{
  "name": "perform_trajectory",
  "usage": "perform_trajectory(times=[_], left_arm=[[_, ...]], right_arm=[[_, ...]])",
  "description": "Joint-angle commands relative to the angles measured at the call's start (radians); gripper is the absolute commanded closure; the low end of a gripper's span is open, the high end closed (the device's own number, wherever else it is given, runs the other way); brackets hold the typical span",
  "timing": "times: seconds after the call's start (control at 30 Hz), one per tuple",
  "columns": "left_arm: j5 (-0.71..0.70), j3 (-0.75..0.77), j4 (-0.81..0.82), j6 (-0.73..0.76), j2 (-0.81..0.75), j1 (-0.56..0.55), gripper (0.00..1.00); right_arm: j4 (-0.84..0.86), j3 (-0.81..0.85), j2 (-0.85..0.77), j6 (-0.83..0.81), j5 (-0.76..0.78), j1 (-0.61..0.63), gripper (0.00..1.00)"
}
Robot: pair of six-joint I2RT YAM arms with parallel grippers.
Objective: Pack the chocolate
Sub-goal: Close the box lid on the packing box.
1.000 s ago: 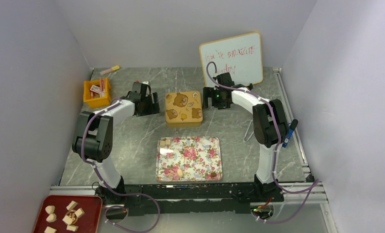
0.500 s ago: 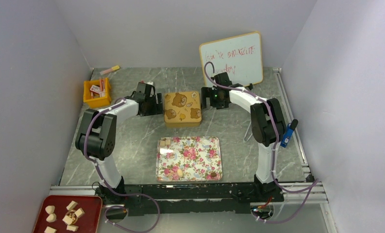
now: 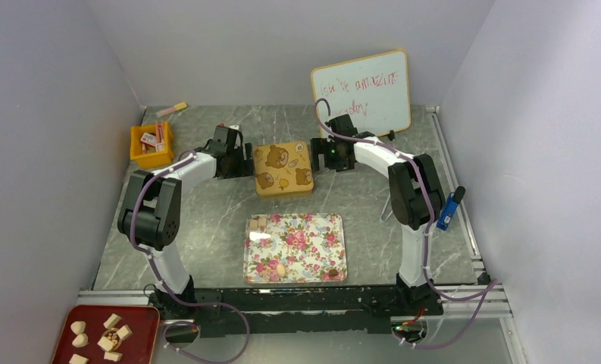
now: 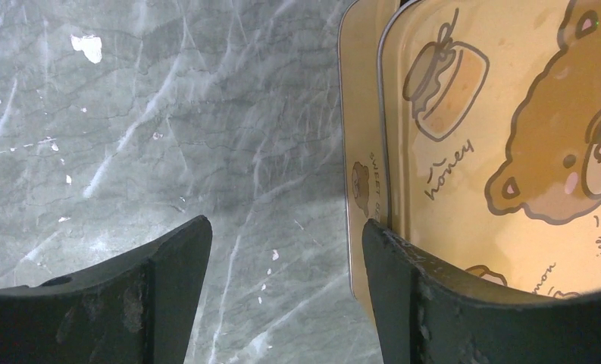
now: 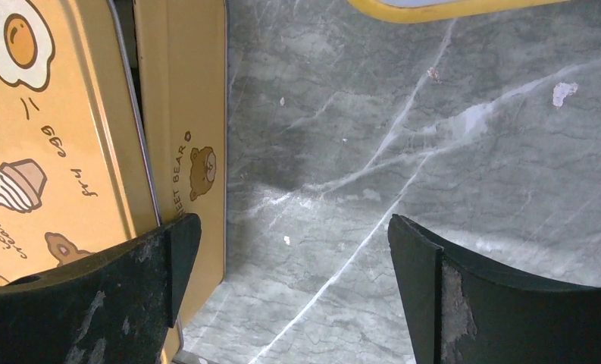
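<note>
Both pairs of jaws stand wide apart and hold nothing. The left jaws sit at the left edge of the yellow bear tin [image 3: 283, 169], the right jaws at its right edge, so the tin lies between the two arms at the middle of the table [image 3: 206, 220]. In the left wrist view one finger [image 4: 433, 303] overlaps the rim of the tin's lid while the other finger [image 4: 130, 296] is over bare marble. The right wrist view mirrors this, with one finger [image 5: 92, 296] across the tin's edge and its partner [image 5: 509, 303] over the table (whether any finger actually touches the tin I cannot tell).

The chocolate [image 3: 260, 222] is nowhere near the jaws. A few small pieces lie on the floral tray [image 3: 305, 243], which sits nearer the arm bases than the tin: pale ones in its far left corner, a tan one [image 3: 281, 268] near its near edge, and a dark one [image 3: 333, 271] at its near right corner. More cream-coloured pieces [image 3: 104, 337] rest on a red tray [image 3: 142, 349] off the table's near left corner, well apart from both jaws.
</note>
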Motion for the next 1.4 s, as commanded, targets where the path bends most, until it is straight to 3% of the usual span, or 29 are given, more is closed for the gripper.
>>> perform_trajectory(times=[0.0,0.73,1.37], left_arm=[[0.010,0.044,0.006,0.002,-0.015,-0.025,0.22],[-0.010,0.134,-0.027,0.004,0.037,-0.022,0.22],[-0.069,0.121,-0.033,-0.016,0.029,-0.010,0.23]], right_arm=[[0.010,0.011,-0.027,0.020,-0.022,0.025,0.00],[0.020,-0.041,-0.093,0.014,0.004,-0.032,0.00],[0.010,0.043,-0.033,-0.015,-0.062,-0.067,0.00]])
